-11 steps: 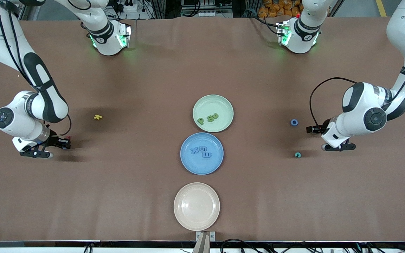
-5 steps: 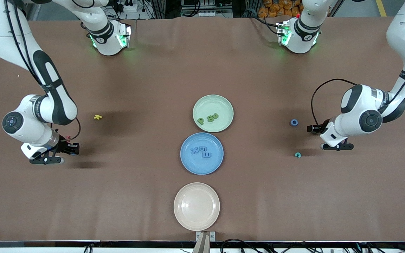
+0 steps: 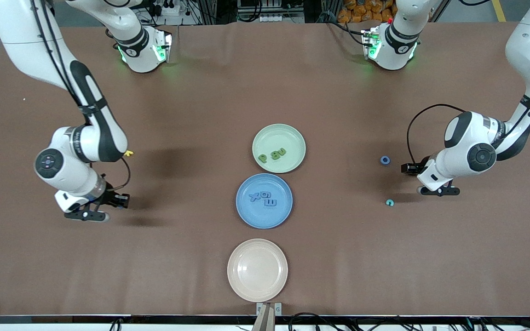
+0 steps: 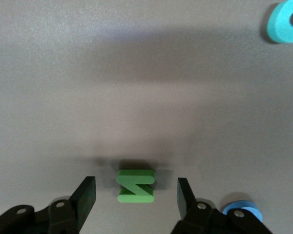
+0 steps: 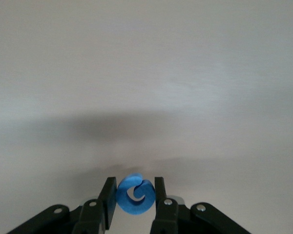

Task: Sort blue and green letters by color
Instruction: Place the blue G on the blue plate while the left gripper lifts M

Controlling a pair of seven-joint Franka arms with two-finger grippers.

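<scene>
My right gripper (image 3: 85,214) is shut on a blue letter (image 5: 135,195) and holds it over the bare table at the right arm's end. My left gripper (image 3: 436,191) is open, its fingers on either side of a green letter (image 4: 136,185) that lies flat on the table; the front view hides this letter under the hand. The green plate (image 3: 292,138) holds three green letters (image 3: 274,155). The blue plate (image 3: 246,216) holds three blue letters (image 3: 265,198).
An empty beige plate (image 3: 257,270) lies nearest the front camera. A blue ring-shaped piece (image 3: 385,160) and a teal letter (image 3: 389,202) lie beside my left gripper. A yellow letter (image 3: 129,153) shows at the right arm's elbow.
My right arm has carried the blue letter toward the plates and slightly nearer the front camera. My left gripper has shifted slightly and stays open around the green letter.
</scene>
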